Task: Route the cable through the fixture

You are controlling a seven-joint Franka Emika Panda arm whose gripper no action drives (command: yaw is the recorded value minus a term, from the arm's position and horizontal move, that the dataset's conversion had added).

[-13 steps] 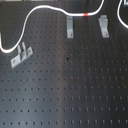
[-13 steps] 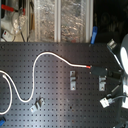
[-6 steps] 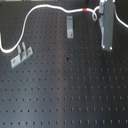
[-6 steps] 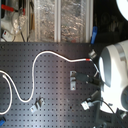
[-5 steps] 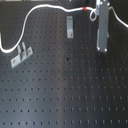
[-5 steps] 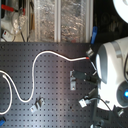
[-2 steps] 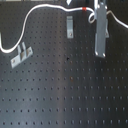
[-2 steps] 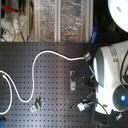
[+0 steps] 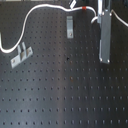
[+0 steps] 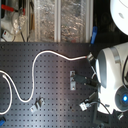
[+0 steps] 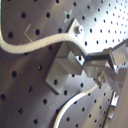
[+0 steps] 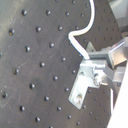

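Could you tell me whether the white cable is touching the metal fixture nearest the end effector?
Touching. In the first wrist view the cable drapes over the top corner of the fixture with no visible gap, then runs down beside the end effector.

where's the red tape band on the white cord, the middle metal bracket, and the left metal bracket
red tape band [image 9: 84,8], first exterior view, middle of the band
middle metal bracket [image 9: 70,27], first exterior view, upright face
left metal bracket [image 9: 21,55], first exterior view, flat plate

A rounded white arm casing [image 10: 111,67] with a glowing blue light [image 10: 123,99] and thin black cables is seen in the second exterior view, while the hand [image 9: 105,37] is shown as a grey, boxy metal body in the first exterior view.
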